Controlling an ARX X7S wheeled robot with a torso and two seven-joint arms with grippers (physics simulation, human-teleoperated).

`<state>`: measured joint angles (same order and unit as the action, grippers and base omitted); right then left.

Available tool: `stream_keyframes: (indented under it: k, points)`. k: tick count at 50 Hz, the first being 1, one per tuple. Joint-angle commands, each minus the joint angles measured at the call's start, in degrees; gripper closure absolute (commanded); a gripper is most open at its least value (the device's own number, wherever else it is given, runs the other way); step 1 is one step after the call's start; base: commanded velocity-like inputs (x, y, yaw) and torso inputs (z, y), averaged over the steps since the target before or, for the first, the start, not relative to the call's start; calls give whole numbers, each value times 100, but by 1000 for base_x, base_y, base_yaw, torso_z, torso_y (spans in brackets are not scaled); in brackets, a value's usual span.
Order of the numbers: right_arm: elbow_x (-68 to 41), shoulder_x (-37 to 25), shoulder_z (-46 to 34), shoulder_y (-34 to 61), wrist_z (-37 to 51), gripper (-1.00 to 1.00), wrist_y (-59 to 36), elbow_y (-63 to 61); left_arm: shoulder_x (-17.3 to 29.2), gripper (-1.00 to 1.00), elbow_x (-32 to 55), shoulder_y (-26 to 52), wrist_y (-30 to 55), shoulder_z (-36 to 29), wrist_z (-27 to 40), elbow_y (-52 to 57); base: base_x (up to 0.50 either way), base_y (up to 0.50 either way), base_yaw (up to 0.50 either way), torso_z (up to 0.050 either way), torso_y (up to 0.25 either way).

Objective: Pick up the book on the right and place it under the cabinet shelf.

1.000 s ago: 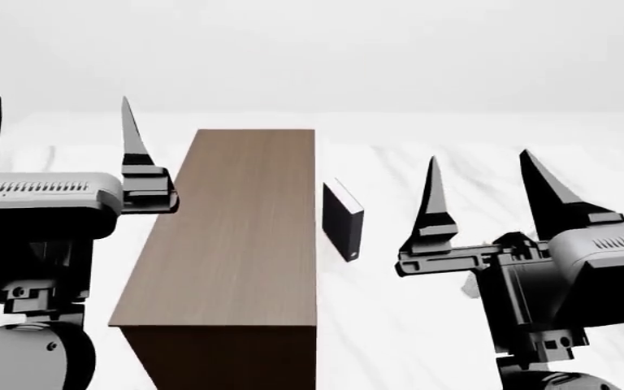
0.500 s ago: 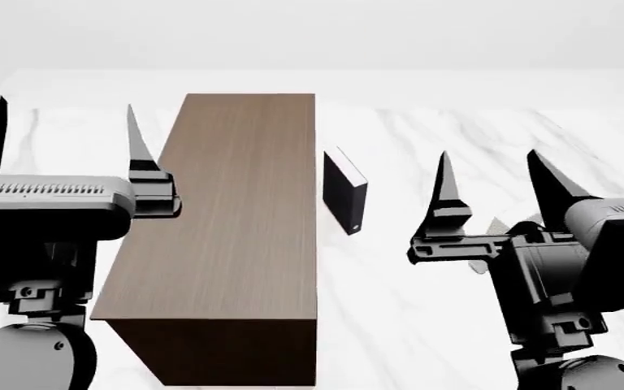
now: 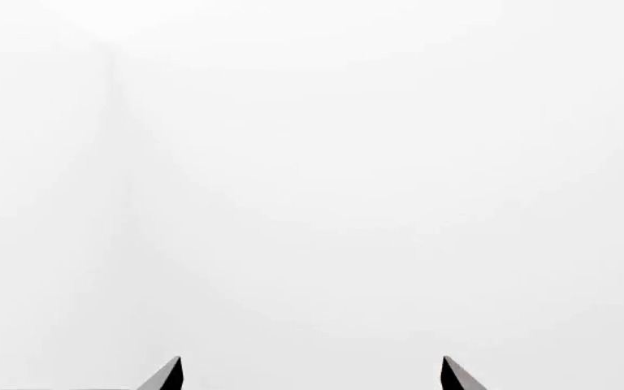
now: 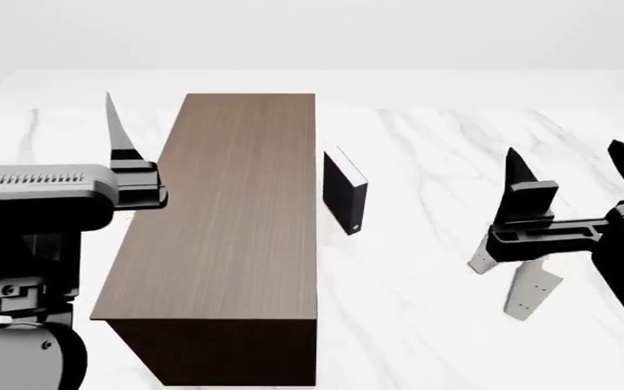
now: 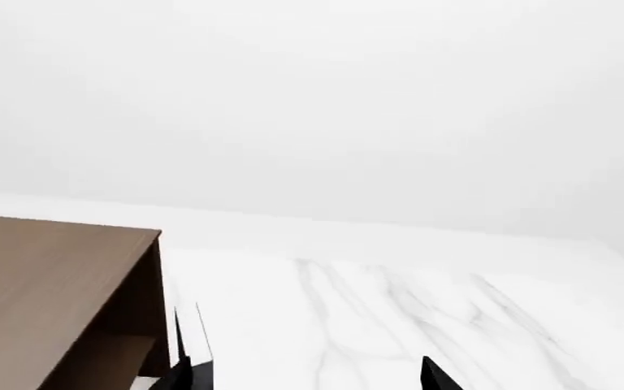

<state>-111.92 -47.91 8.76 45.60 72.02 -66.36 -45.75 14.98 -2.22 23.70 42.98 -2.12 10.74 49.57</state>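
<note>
Progress: nothing is done yet as far as I can judge; the thin white book (image 4: 532,291) stands untouched on the marble tabletop (image 4: 431,146), off to the right and partly hidden behind the right gripper (image 4: 578,183).
Book pose: it appears to stand on edge, tilted, with two small dots on its narrow side; a second pale sliver (image 4: 483,258) beside it may be another part of it or a different book, which the head view does not settle.
Right gripper: fingers spread apart, empty, raised in front of the book.
Left gripper (image 4: 36,122): fingers spread apart, empty, held high to the left of the cabinet shelf (image 4: 231,219).
Left to do: grasp, lift, carry across, set under the shelf.
Other item: a black book with white pages (image 4: 344,192) stands upright just beside the cabinet's right face.
Surface: white marble with faint grey veins.
Room: plain white walls.
</note>
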Motion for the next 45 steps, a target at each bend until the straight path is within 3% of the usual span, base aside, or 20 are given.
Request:
stream_keyframes:
  k: [1,7,11,15,20,27,45]
  points:
    - [-2038,-1448,-548,615,1256,-100,372,479,-49,-100,166,41,138,121,-40,123,0,0,0,0,0]
    - [-2341,-1940,-958,832,1430,-100,497,836,-74,-100,260,65,270,197,-59,187,0,0,0,0,0]
    - [-2481,-2058,-669,480,1332,-100,743,1065,-75,-100,312,78,323,240,-76,194,0,0,0,0,0]
    - [-2482,-1905,-154,-175,1157,-100,930,1293,-112,-100,429,86,352,329,-120,183,0,0,0,0,0]
    - [-2424,-1807,-171,-519,1058,-100,982,1608,-102,-100,456,104,421,361,-111,242,0,0,0,0,0]
    - [-2410,-1813,-773,-438,1076,-100,907,1963,-82,-100,472,103,447,377,-94,280,0,0,0,0,0]
    - [-2436,-1814,-972,-387,792,-100,925,2420,-51,-100,545,109,468,431,-67,317,0,0,0,0,0]
